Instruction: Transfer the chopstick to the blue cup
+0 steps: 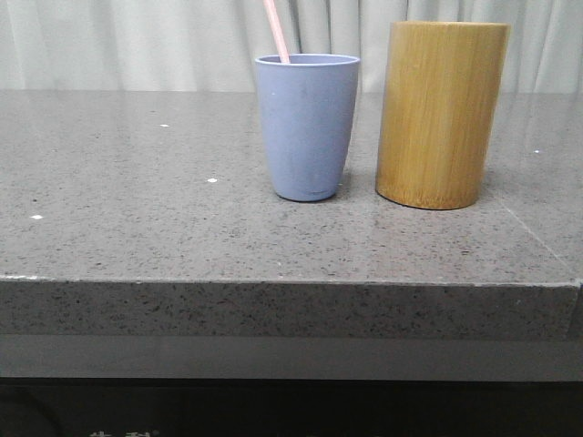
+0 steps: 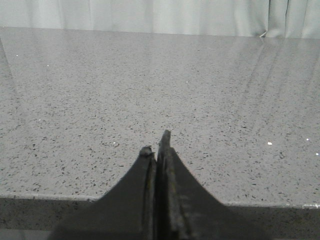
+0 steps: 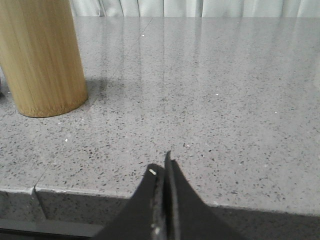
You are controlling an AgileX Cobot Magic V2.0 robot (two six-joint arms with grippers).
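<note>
Pink chopstick [image 1: 277, 32]: standing in blue cup [image 1: 307, 126], leaning left | Bamboo cylinder [image 1: 442, 114]: just right of cup, apart | Grey speckled stone table [image 1: 137, 228] | Left gripper [image 2: 156, 145]: fingers pressed together, nothing held | Right gripper [image 3: 161, 167]: fingers pressed together, nothing held

Counter: you have the grey speckled stone counter [image 1: 137, 228] running across the front view, its front edge nearest you and the pleated curtain [image 1: 137, 41] behind it.
Cup: you see the lavender-blue tapered cup [image 1: 306, 127] upright on the counter, near the middle.
Chopstick: the thin pale pink chopstick [image 1: 277, 30] stands in the cup, leaning to your left, its upper end above the rim.
Holder: the tall tan bamboo cylinder [image 1: 442, 114] stands upright just to the right of the cup, apart from it.
Left gripper [image 2: 157, 142]: you find it over bare counter, just inside the front edge.
Right gripper [image 3: 162, 167]: it sits near the front edge, the bamboo cylinder farther back on the counter.
</note>
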